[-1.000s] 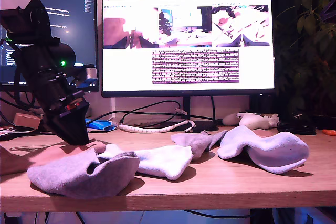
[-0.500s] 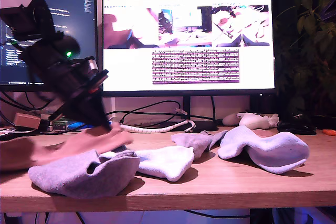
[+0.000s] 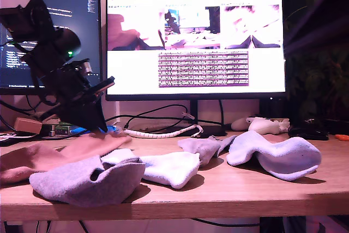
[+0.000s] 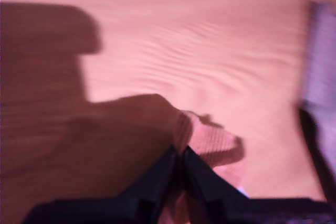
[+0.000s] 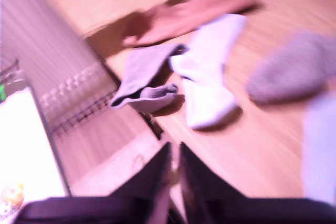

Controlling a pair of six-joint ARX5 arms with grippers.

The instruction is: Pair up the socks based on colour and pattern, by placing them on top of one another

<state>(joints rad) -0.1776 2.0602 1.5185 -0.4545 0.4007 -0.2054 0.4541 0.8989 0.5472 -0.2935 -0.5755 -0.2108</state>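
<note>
My first gripper (image 3: pixel 103 129) (image 4: pixel 181 153) is shut on one end of a pink sock (image 3: pixel 54 154) (image 4: pixel 212 142), held just above the table at the exterior view's left; the rest of that sock trails on the wood. A grey-lavender sock (image 3: pixel 87 181) (image 5: pixel 147 77) lies at the front, with a white sock (image 3: pixel 169 168) (image 5: pixel 210 85) beside it. A small grey sock (image 3: pixel 204 147) (image 5: pixel 289 69) and a large pale-blue sock (image 3: pixel 278 155) lie further toward the exterior view's right. My second gripper (image 5: pixel 174 153) hangs high over the socks, its jaws together and holding nothing. It shows as a dark blur in the exterior view's upper right.
Two monitors (image 3: pixel 195 45) stand at the back of the table (image 3: pixel 229 197). A coiled white cable (image 3: pixel 158 133) and a white game controller (image 3: pixel 264 125) lie in front of them. A plant (image 3: pixel 319 64) fills the exterior view's right edge.
My first gripper has risen from the table and moved toward the exterior view's right, drawing the pink sock's end up and stretching the sock out behind it.
</note>
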